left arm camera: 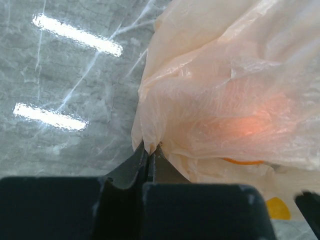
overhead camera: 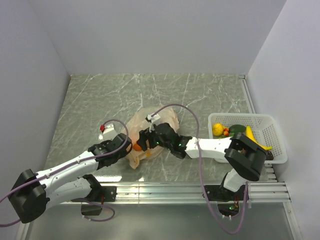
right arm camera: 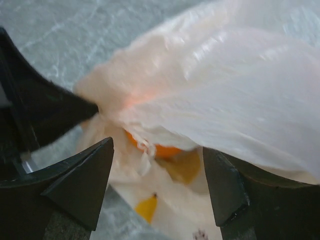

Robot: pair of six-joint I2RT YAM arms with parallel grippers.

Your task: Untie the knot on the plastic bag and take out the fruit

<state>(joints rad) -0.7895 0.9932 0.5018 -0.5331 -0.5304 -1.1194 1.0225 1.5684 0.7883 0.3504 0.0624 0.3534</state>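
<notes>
Top view: bag [overhead camera: 137,122] is seen lying crumpled on the table [overhead camera: 100,100], a little toward 6 o'clock from the centre. Both arms are reached in at its 8 to 9 o'clock side.

Basket [overhead camera: 275,135] is noted at the bag's 3 o'clock, apart from it. In it are a lemon [overhead camera: 217,129], an avocado [overhead camera: 237,128] and a banana [overhead camera: 255,139].

Left gripper [left arm camera: 149,150]: fingers are pressed together, and a thin gathered fold of the bag's edge is pinched between the tips. The film is drawn into pleats that run away toward 1 o'clock in the left wrist view. An orange glow shows through the plastic at 3 o'clock of the pinch.

Right gripper [right arm camera: 157,155]: fingers are spread wide and nothing is held. The bag's open edge is draped above and between them. An orange [right arm camera: 165,150] is seen inside the bag, in the gap between the two fingers, partly covered by film. The left arm's dark finger is seen at 10 o'clock in this view, clamped on the bag.

Knot: a small twisted pale strip hangs in front of the orange. Whether it is the knot cannot be told, as the view is blurred.
</notes>
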